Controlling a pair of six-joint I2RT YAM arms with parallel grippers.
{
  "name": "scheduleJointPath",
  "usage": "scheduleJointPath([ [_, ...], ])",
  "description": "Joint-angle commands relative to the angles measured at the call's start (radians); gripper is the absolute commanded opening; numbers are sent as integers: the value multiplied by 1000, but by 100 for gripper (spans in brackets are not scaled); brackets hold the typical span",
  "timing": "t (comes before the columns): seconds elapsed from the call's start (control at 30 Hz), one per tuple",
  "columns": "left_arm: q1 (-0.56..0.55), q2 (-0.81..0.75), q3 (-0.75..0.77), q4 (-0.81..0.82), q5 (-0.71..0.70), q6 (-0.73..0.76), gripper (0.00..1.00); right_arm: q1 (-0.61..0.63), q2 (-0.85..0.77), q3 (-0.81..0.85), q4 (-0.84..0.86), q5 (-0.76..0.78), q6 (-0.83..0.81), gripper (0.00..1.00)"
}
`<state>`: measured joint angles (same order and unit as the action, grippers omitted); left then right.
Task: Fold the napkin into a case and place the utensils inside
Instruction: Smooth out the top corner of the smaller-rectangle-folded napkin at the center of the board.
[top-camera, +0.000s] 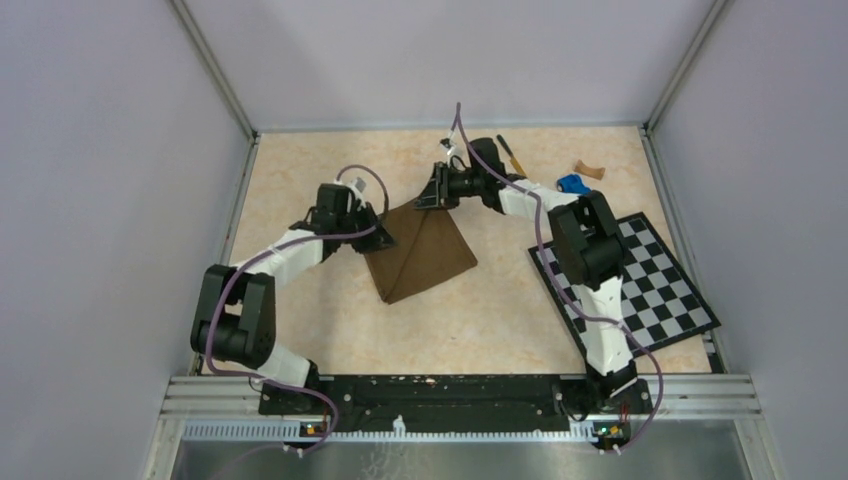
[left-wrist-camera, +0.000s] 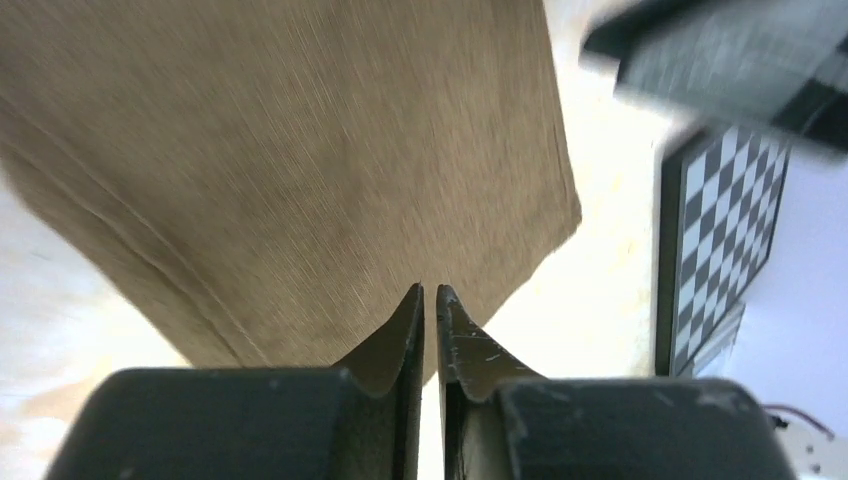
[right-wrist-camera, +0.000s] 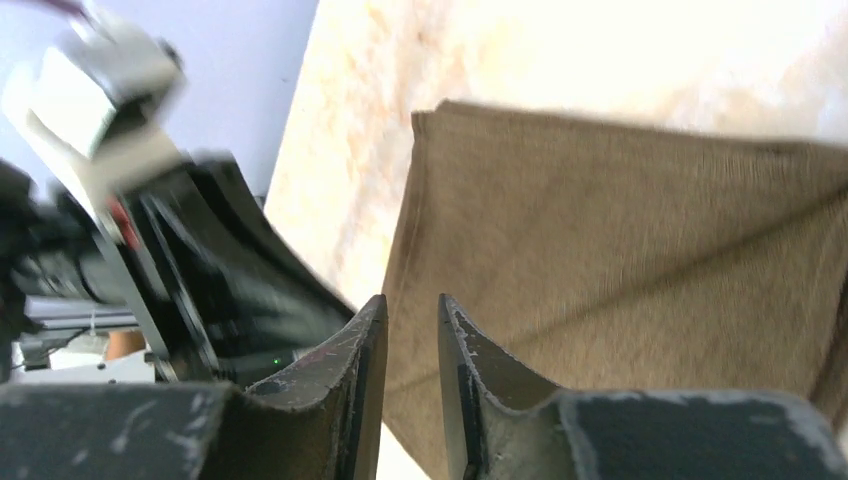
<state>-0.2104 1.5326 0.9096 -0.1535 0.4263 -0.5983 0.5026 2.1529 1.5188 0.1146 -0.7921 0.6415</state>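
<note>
Marbled beige tabletop (top-camera: 480, 320), soft brown napkin (top-camera: 425, 250)

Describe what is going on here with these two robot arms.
Both arms are working on the dark brown square cloth napkin mid-table, which looks tented rather than flat. The left hand, jaws nearly together, is at one edge. The right hand is at the far corner, the cloth's edge running into its gap. Whether either truly grips is unclear. The slim yellow-handled knife lies untouched beyond.

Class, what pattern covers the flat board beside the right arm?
Black-and-white checks; the board shows best in the top external view.
</note>
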Motion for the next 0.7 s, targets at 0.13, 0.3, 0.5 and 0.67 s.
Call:
scheduleJointPath([
  [0.13, -110, -94, -233, 145, 40, -94, 5, 2, 171, 158, 84, -71, 63, 23],
  [0.3, -110, -125, -315, 140, -27, -87, 2, -3, 258, 211, 96, -75, 60, 23],
  [0.5, -110, -107, -393, 192, -19, -95, 1, -40, 333, 257, 110, -64, 37, 24],
  [0.67, -110, -78, -427, 222, -11, -93, 0, -81, 390, 341, 39, -83, -15, 26],
])
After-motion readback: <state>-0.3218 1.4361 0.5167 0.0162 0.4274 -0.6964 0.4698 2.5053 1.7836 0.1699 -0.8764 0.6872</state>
